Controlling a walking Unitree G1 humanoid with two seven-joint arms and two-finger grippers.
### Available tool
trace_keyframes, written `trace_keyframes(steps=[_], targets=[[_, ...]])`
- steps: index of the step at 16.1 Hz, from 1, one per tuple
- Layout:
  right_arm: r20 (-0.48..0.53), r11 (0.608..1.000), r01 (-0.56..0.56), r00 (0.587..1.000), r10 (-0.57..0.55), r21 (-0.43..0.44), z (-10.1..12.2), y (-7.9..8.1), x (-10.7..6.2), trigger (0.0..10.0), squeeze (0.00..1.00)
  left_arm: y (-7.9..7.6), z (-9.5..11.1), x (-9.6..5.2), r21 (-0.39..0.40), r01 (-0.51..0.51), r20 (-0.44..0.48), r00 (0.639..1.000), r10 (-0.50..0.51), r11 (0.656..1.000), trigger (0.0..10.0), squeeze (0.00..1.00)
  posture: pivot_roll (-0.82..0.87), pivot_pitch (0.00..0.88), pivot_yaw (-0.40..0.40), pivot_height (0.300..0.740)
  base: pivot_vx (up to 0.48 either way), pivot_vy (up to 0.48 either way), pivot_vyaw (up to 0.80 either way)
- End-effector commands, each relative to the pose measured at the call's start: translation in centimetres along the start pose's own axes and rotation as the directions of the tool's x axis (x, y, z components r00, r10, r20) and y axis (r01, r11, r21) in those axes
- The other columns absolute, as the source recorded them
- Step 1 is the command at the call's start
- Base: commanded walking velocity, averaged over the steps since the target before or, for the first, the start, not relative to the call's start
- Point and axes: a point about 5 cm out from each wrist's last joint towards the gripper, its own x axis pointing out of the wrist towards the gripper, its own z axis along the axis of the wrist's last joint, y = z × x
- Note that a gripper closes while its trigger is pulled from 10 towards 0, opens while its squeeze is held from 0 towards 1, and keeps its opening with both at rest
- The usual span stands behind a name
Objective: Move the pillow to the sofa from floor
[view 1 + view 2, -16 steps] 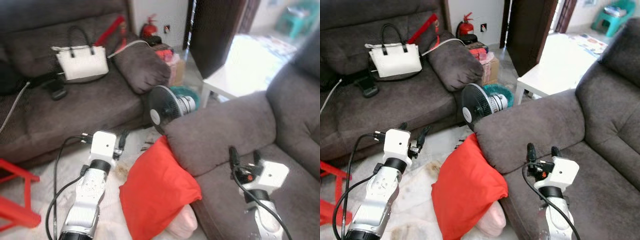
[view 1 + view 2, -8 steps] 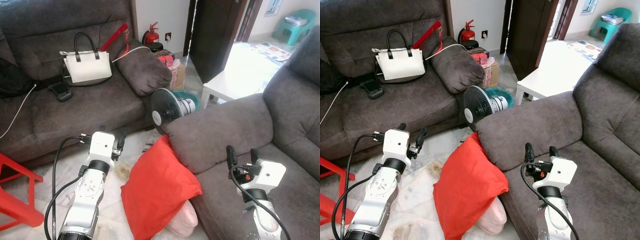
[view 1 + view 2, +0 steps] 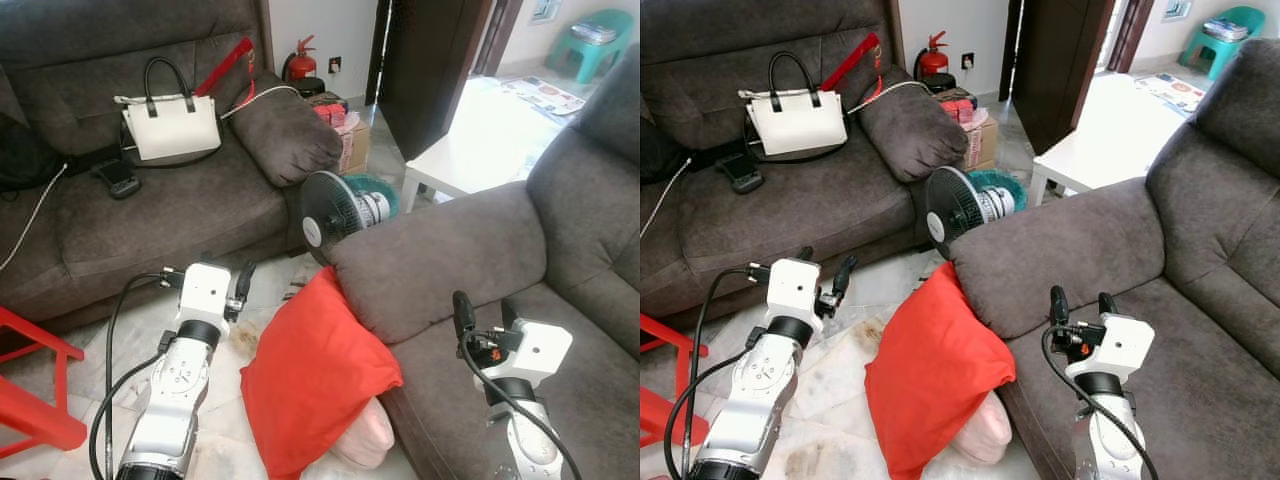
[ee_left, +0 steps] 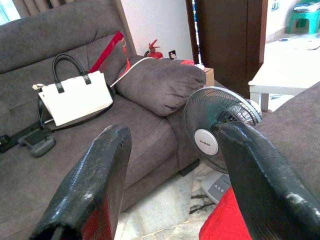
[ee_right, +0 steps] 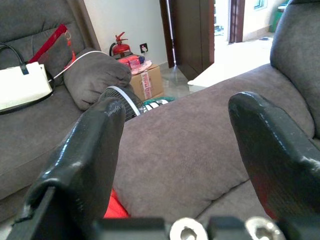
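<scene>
Pillow [image 3: 315, 380], bright red and plump, stands on edge on the floor [image 3: 110, 330], leaning against the armrest [image 3: 430, 265] of the grey sofa [image 3: 590, 250] on the robot's right; its upper corner is tucked against the front of that armrest, and a paler pink cushion [image 3: 365, 445] peeks out beneath its lower edge; a small black fan [image 3: 335, 215] sits just behind it, between the two sofas; the other sofa [image 3: 150, 215] across the room carries a white handbag [image 3: 170, 125]; the left gripper [image 3: 205, 275] hovers above the floor just beside the pillow's left edge, its fingers [image 4: 95, 185] spread wide and holding nothing; the right gripper [image 3: 482, 312] hangs over the seat of the near sofa, apart from the pillow, fingers [image 5: 85, 155] likewise spread and empty; nothing has been grasped yet, so the task looks to be at the approach; judging by its full, rounded shape and creased fabric cover, the pillow should be light, soft and yielding, not slippery and in no way fragile; a pinch at one corner would probably let it sag and swing, so the better hold seems to be along the upper left edge or a pressing of both sides between the two grippers; the pink cushion below may shift as the red one lifts.
</scene>
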Motion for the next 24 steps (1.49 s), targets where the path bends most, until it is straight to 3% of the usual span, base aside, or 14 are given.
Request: trace_keyframes(steps=[1,8,18,24], targets=[[0.005,1.0,-0.005,1.0,0.005,-0.006,0.11,0.03,-0.01,10.0,0.0,0.09,-0.26,-0.19,0.005,-0.002,-0.01,1.0,0.002,1.0,10.0,0.0,0.08,0.05,-0.004,0.74,0.0,0.0,0.0],[-0.028,1.0,0.006,1.0,-0.006,-0.014,-0.14,-0.2,-0.01,10.0,0.0,0.05,-0.22,-0.2,0.005,0.0,-0.011,1.0,0.0,1.0,10.0,0.0,0.08,0.051,-0.003,0.736,0.0,0.0,0.0],[-0.038,1.0,-0.007,0.999,0.006,-0.02,-0.23,-0.06,0.15,10.0,0.0,0.12,-0.25,-0.14,0.006,-0.006,-0.014,1.0,0.006,1.0,10.0,0.0,0.08,0.051,-0.007,0.62,0.0,0.0,0.0],[-0.03,1.0,-0.019,0.999,0.018,-0.025,-0.12,-0.01,0.19,10.0,0.0,0.13,-0.25,-0.1,0.006,-0.007,-0.016,1.0,0.007,1.0,10.0,0.0,0.08,0.051,-0.007,0.62,0.0,0.0,0.0]])
